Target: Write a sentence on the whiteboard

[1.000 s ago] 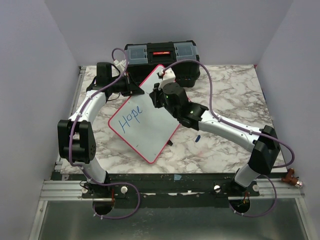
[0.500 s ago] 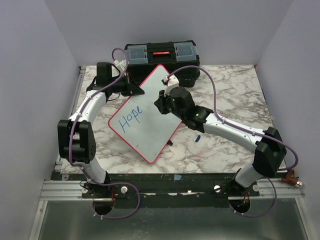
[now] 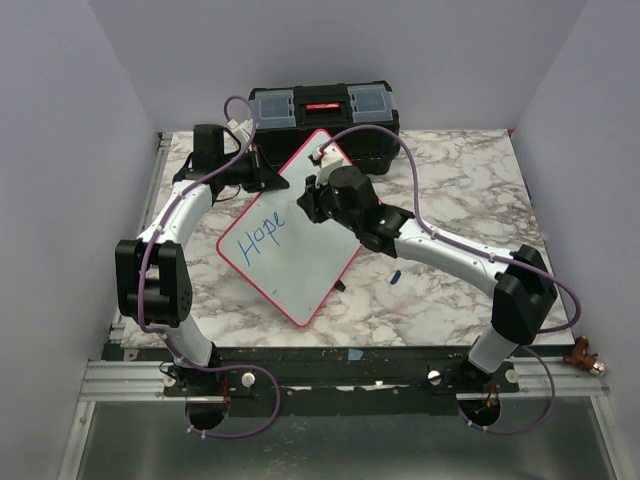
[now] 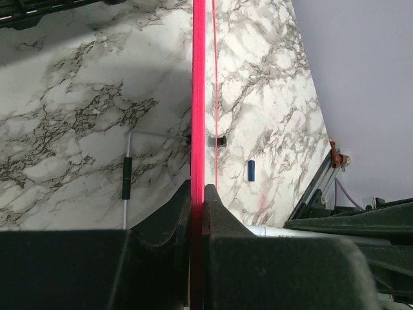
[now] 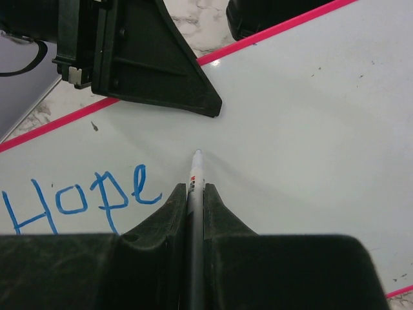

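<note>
Whiteboard (image 3: 290, 245) sits mid-table on the marble table (image 3: 460, 170), turned like a diamond in the top view w/ corners at approx 12, 3, 6 and 9 o'clock. Its 12 o'clock corner overlaps the front of the black toolbox (image 3: 320, 108), which stands at the back edge; can't tell if the two touch. L claw (image 3: 275, 180) is on the board's 10–11 o'clock edge, clenched on the red-pink frame: in the L wrist view the frame runs straight up btwn the two fingers, both pressed against it. R claw (image 5: 195, 194) is over the board's upper half, toward 1 o'clock from its centre, gripping a marker (image 5: 193, 184); the barrel is pinched tight btwn the fingers and the tip points to 12 o'clock in the R wrist view, at or just off the white surface, can't tell which. "Hope" (image 3: 262, 232) is written in blue on the board's left half. The marker tip is at approx 2 o'clock from the last letter, apart from it, w/ bare white around. L claw's black finger shows at 11 o'clock of the tip in that view. Small blue cap-like piece (image 3: 395, 275) lies on the table at 4 o'clock of the board, near its edge and under the R arm.
</note>
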Controlling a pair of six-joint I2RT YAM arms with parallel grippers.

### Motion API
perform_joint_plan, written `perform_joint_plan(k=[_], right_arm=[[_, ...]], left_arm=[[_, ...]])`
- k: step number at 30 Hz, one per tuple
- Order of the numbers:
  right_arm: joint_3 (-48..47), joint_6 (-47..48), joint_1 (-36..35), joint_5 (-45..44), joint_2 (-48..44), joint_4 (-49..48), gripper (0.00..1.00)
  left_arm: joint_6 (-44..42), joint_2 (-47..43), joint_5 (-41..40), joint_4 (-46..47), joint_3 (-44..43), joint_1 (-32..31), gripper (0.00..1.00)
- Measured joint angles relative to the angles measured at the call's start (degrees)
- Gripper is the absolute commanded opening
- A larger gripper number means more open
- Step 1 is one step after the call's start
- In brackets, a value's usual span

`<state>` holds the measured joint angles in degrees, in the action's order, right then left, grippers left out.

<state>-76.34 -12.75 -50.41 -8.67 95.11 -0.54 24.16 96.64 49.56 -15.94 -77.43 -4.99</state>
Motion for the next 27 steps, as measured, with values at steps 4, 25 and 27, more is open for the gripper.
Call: perform_joint_plan(k=[4, 25, 27], right_arm=[[-2.03, 0.61, 0.28, 0.22, 1.49, -0.11, 0.01], [-1.09, 0.81, 0.39, 1.70, 2.38, -2.16, 0.01], [0.72, 0.72, 0.52, 2.23, 1.31, -2.12, 0.01]], left_arm=[[-0.11, 0.00, 0.02, -0.04, -0.02, -0.02, 0.00], [-0.31, 0.00, -0.11, -0.39, -0.13, 0.00, 0.00], [-0.31, 0.00, -0.11, -0.39, -0.15, 0.00, 0.00]])
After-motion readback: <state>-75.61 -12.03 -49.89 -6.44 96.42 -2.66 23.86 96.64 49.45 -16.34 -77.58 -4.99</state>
